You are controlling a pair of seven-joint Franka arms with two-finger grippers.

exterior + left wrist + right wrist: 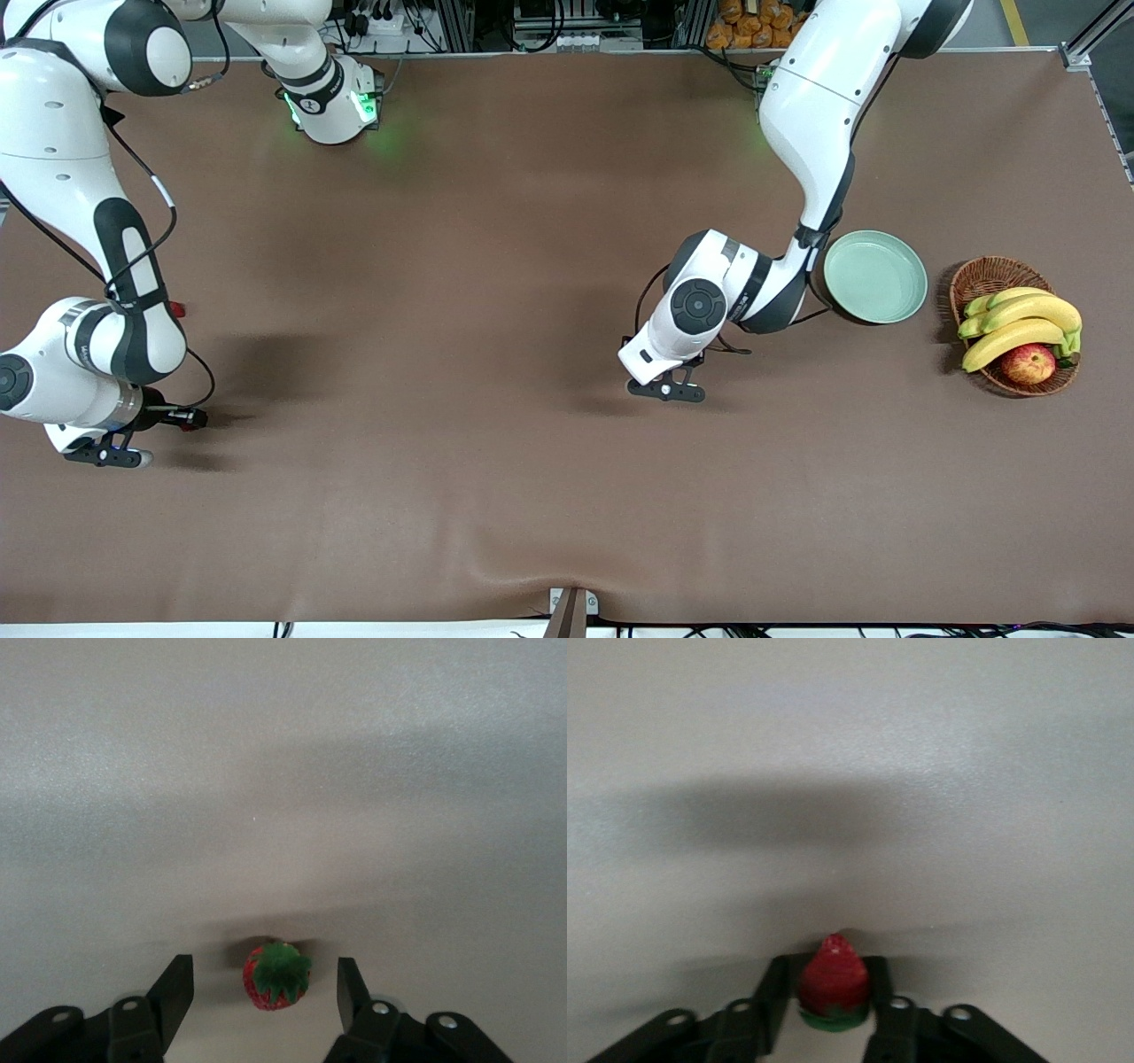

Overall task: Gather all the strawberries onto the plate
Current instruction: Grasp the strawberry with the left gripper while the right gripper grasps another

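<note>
2 grippers, each low at the brown table [496, 266] with 1 strawberry between its fingers.

Left gripper [266, 992] — fingers [175, 988] spread, a gap showing on each side of the strawberry [277, 975] that lies on the table between them, green cap turned up toward the wrist camera. In the front view this gripper [666, 390] sits near the table's middle, toward the left arm's end; its berry is hidden there under the hand.

Right gripper [824, 997] — fingers [772, 990] pressed against both sides of a second strawberry [833, 981], red tip pointing away from the wrist, green cap toward it. In the front view this gripper [106, 454] is at the right arm's end of the table; a bit of its berry is visible there.

Plate [875, 276] — pale mint-green, nothing lying on it, beside the left arm's forearm.

Basket [1012, 324] — brown wicker, just beside the plate toward the left arm's end of the table, a little nearer the front camera. Contents: bananas [1021, 321], 1 red-yellow apple [1028, 363].
</note>
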